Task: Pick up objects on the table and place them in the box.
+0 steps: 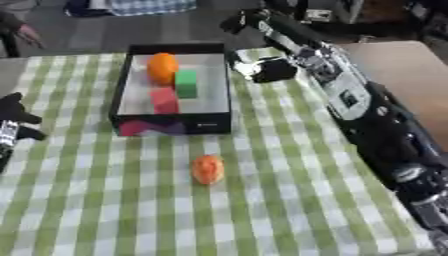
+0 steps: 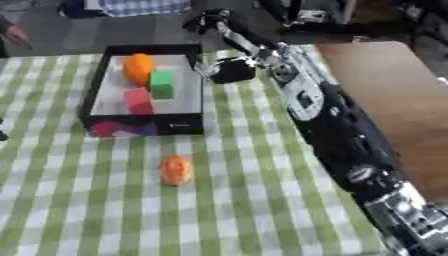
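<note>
One orange object left on the cloth, three things already boxed.

The orange object [image 1: 208, 169] stands apart on the checked table [image 1: 289, 210], long axis roughly near-to-far, just before the box [image 1: 221, 80]. The right hand [image 1: 267, 69] hangs beside the box's right wall, holding nothing visible; its fingers are spread. The left hand [image 1: 16, 119] idles at the left edge.

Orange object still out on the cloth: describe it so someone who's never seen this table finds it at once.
Start at the black box at the far side of the green-checked tablecloth. Come straight toward the near edge from the box's front wall: a small rounded orange object lies alone on the cloth. The other orange piece sits inside the box beside a green block and a red block.
</note>
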